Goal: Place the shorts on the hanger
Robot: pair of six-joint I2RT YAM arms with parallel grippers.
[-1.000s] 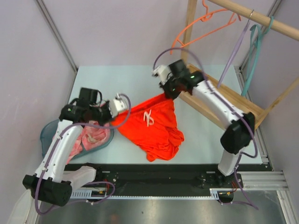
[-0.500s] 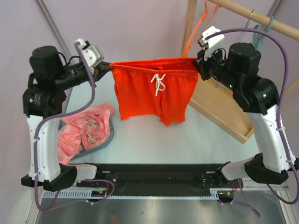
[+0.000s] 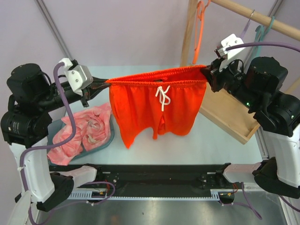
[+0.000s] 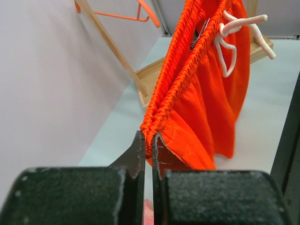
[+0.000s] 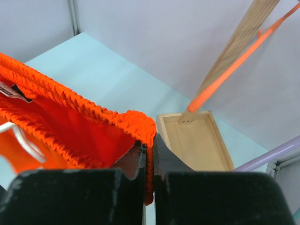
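- Left of frame: my left gripper (image 3: 106, 82) is pinched on the left end of the waistband (image 3: 157, 76). The wrist view shows its fingers (image 4: 136, 154) pressed tight onto the gathered elastic.
- Centre: the shorts (image 3: 150, 112) hang in the air, stretched between both arms. The legs droop above the table (image 3: 211, 140) and the drawstring (image 3: 162, 96) dangles.
- I judge them light, soft and floppy. The ribbed elastic is the only firm, grippy part, so the waistband corners are the right hold.
- Right: my right gripper (image 3: 207, 71) is clamped on the other corner.
- Top, right of centre: the hanger (image 3: 200, 33) hangs from the rail (image 3: 253, 14) above that corner. It looks thin and likely to swing.
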